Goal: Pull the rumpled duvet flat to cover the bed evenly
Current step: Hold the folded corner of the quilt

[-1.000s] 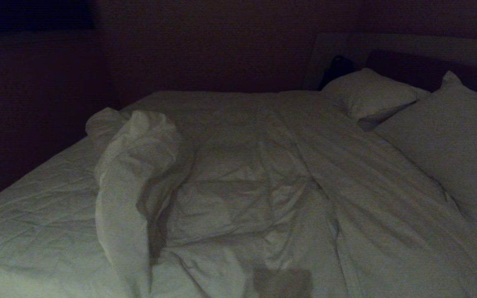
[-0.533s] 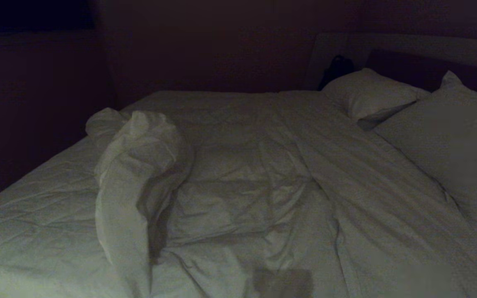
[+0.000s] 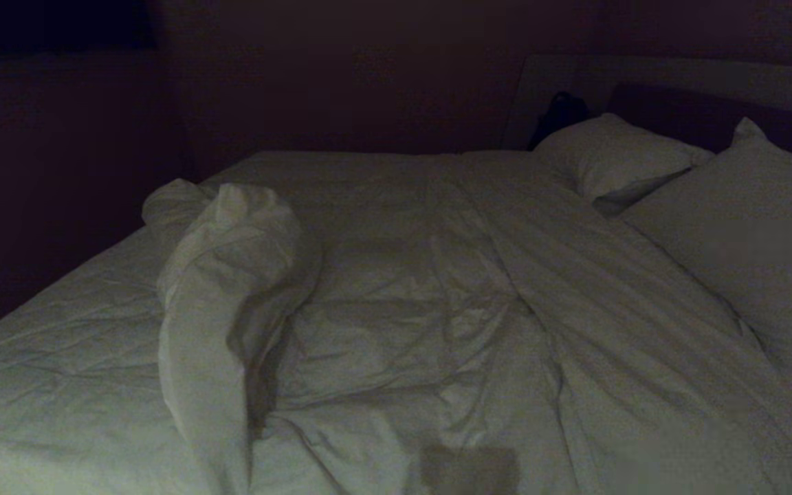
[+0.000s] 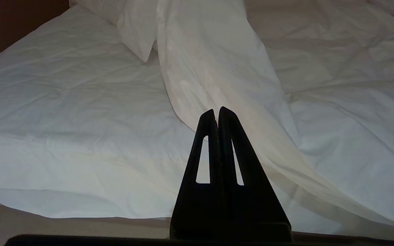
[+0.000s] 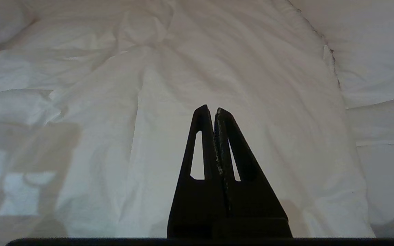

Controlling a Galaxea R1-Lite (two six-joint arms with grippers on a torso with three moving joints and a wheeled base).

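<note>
Left tool [image 4: 216, 110]: two black, tapered fingers [image 4: 231, 147] pressed together tip to tip, nothing between them, extending straight ahead of the wrist. Right tool [image 5: 210, 108]: same pose, fingers [image 5: 229, 147] closed and empty. Neither arm appears in the head view.

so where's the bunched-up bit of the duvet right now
In the head view, the puffy white quilted duvet's rolled-up ridge lies on the robot's left half of the bed, with bare creased sheet beside it.
</note>
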